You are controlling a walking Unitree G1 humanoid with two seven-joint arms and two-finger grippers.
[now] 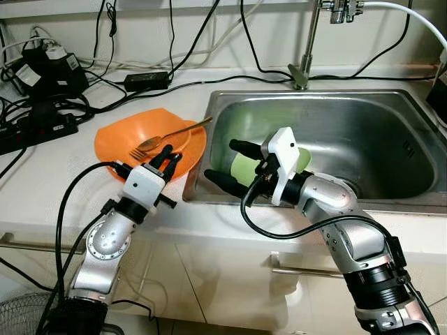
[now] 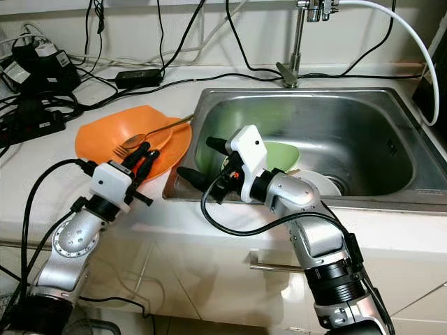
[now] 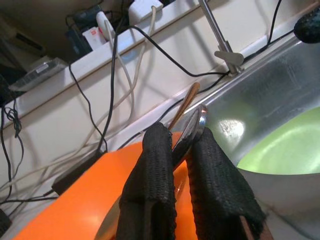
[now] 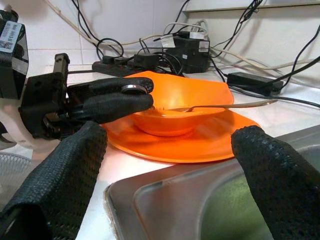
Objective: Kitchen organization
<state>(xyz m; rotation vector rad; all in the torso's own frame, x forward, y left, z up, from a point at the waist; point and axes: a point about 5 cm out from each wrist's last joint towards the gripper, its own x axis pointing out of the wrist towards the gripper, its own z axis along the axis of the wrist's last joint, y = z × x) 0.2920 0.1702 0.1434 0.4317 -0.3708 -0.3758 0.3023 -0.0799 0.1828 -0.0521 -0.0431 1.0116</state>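
An orange bowl (image 1: 162, 137) sits on an orange plate (image 1: 115, 143) on the white tabletop (image 1: 42, 188), just beside the left rim of the steel sink (image 1: 391, 139). A fork (image 1: 150, 144) lies across the bowl, tines toward the robot, and its long handle reaches out over the plate's edge toward the sink. The left gripper (image 1: 166, 158) is at the near side of the bowl, its two black fingers (image 3: 155, 175) pressed together on a rounded metal piece of cutlery (image 3: 192, 132); in the left wrist view this shiny end sticks up between the fingertips, with the fork handle rising behind it. Whether that metal piece belongs to the fork or to a separate utensil cannot be told.

Inside the sink, a light green bowl (image 2: 283, 155) rests against the near wall, with a white dish (image 2: 316, 183) partly under the right arm beside it, near the drain. The right gripper (image 1: 234, 164) hovers over the sink's front-left corner with its fingers spread wide apart, holding nothing; one finger points over the basin and the other lies along the near rim. The right wrist view looks between these fingers toward the orange plate and the left gripper.

A tap (image 1: 307, 42) stands behind the sink. Black cables (image 1: 209, 77) run along the back of the tabletop, and power strips and adapters (image 1: 42, 91) are piled at the far left.
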